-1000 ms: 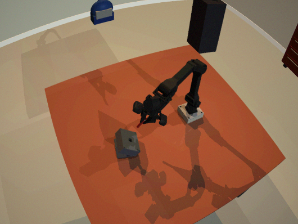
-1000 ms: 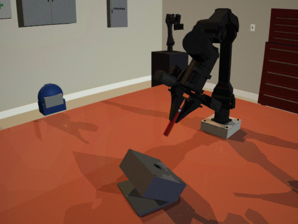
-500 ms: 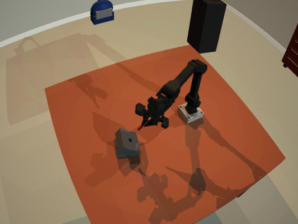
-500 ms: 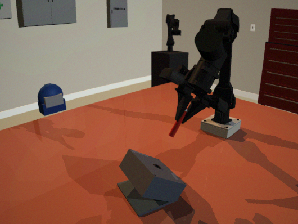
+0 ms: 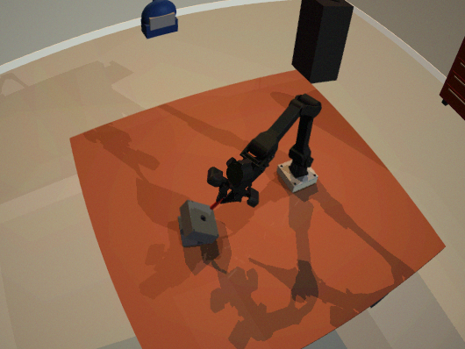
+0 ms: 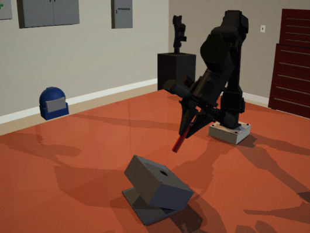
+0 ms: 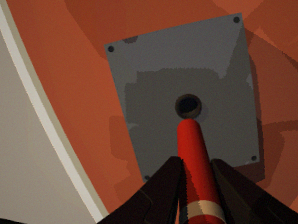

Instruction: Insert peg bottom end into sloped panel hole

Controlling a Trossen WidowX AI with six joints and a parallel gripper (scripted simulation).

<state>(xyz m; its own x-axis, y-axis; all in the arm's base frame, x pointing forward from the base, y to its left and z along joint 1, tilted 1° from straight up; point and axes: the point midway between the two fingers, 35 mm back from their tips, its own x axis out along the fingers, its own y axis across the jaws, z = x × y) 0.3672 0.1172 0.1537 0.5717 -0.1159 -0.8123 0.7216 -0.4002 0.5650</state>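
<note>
The round red peg [image 5: 216, 204] [image 6: 179, 143] [image 7: 192, 150] has a pale band, seen in the wrist view. My gripper [image 6: 187, 134] [image 7: 194, 167] is shut on it and holds it tilted, its free end pointing down toward the panel. The grey sloped panel [image 5: 194, 222] [image 6: 152, 170] [image 7: 165, 57] stands on a flat base plate. Its round dark hole [image 5: 203, 217] [image 6: 164, 172] [image 7: 188, 105] is in the middle of the face. In the exterior view the peg's end is above the face, apart from it. In the wrist view the end shows just below the hole.
The arm's pale base block [image 5: 297, 180] [image 6: 229, 133] stands on the orange table top [image 5: 132, 145] [image 6: 96, 140], behind the panel in the exterior view. A blue helmet [image 5: 160, 19] [image 6: 53, 102], a dark pedestal [image 5: 322, 41] [image 6: 176, 68] and red drawers [image 6: 292, 76] stand farther off.
</note>
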